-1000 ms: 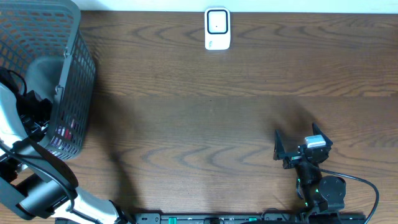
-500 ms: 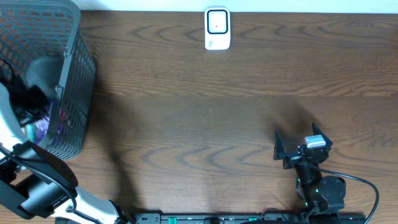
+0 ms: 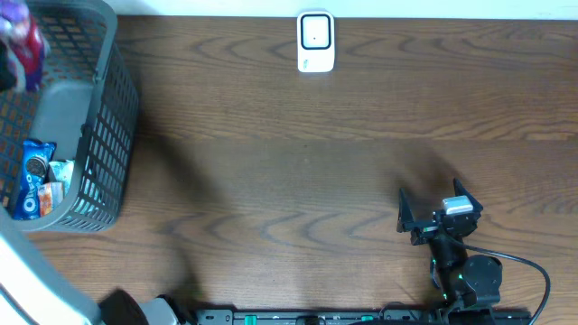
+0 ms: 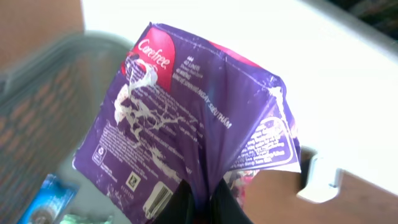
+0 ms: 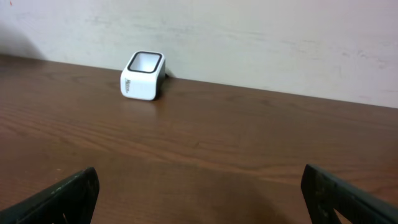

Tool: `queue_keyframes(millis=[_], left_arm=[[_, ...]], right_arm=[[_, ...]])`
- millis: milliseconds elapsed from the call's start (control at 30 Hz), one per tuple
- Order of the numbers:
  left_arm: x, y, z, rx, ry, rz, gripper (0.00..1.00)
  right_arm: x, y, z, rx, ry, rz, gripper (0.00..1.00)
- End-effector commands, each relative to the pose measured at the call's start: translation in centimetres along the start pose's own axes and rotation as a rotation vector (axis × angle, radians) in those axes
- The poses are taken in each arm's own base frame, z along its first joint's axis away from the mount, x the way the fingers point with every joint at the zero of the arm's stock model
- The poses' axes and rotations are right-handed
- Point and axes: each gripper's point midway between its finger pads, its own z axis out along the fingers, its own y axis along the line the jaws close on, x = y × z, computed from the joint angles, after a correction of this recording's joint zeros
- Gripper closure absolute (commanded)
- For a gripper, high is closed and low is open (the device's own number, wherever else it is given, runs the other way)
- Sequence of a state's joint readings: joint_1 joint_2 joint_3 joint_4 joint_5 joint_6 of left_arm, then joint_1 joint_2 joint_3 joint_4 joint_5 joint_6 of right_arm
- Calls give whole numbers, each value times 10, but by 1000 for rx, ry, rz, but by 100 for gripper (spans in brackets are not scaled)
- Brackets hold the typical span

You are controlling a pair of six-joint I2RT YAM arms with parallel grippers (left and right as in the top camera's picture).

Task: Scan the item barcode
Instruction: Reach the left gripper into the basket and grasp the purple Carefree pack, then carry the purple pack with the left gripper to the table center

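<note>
My left gripper point(image 4: 200, 198) is shut on a fold of a purple Carefree pack point(image 4: 186, 112). It holds the pack up above the grey wire basket point(image 4: 43, 81). A barcode point(image 4: 159, 200) shows on the pack's lower face, just left of my fingers. From overhead the pack point(image 3: 23, 38) is a purple blur over the basket's far left corner. The white scanner point(image 3: 315, 41) stands at the table's far edge, also seen small in the right wrist view as the scanner point(image 5: 143, 76). My right gripper point(image 3: 426, 217) rests open near the front right, nothing between its fingers.
The basket point(image 3: 108, 135) fills the table's left end. A blue Oreo pack point(image 3: 34, 176) and a small packet point(image 3: 57, 185) lie in it. Bare wooden table point(image 3: 298, 181) stretches between the basket, the scanner and the right arm.
My left gripper has closed on the purple pack inside the basket and lifted it up toward the far left corner. The right arm has not moved.
</note>
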State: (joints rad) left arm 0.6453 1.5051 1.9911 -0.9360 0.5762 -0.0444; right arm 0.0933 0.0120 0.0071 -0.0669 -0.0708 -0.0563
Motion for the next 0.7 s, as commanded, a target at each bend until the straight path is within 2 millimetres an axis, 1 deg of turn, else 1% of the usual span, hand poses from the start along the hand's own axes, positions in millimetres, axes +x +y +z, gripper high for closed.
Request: queue_keyframes(millis=[0,33,67,100,133,200,233,267,300,333,367,400,433,467,567,600,633,667], left_arm=[[-27,-89,-72,279,-172,104,93],[-30,-102,-84,311,-198,125,93],[-30,-122,-99,358,-227,147,93],[-29,-139,-109,399,-244,176,93],[-18,-173,-124,497,-241,226,93],[-3,-203,-129,599,-203,258,93],[14,-226,-127,681,-152,291,93],[23,-236,-125,720,-122,312,93],[48,-258,-118,804,-42,363,93],[67,-272,-110,851,19,403,93],[82,-279,-102,870,68,427,93],[101,-286,-89,871,134,456,93],[111,-289,-81,863,168,476,93],[138,-293,-58,827,251,543,93],[191,-293,-9,709,414,681,93],[214,-295,10,674,481,725,93],[227,-298,20,663,517,746,93],[246,-302,35,651,569,774,92]], right_arm=[[1,-2,0,10,1,-1,1],[1,-2,0,10,1,-1,1],[1,-2,0,10,1,-1,1],[1,-2,0,10,1,-1,1],[1,-2,0,10,1,-1,1],[1,-2,0,10,1,-1,1],[1,-2,0,10,1,-1,1],[1,-2,0,10,1,-1,1],[1,-2,0,10,1,-1,1],[1,-2,0,10,1,-1,1],[1,-2,0,10,1,-1,1],[1,-2,0,10,1,-1,1],[1,-2,0,10,1,-1,1],[1,-2,0,10,1,-1,1],[1,-2,0,10,1,-1,1],[1,-2,0,10,1,-1,1],[1,-2,0,10,1,-1,1],[1,-2,0,10,1,-1,1]])
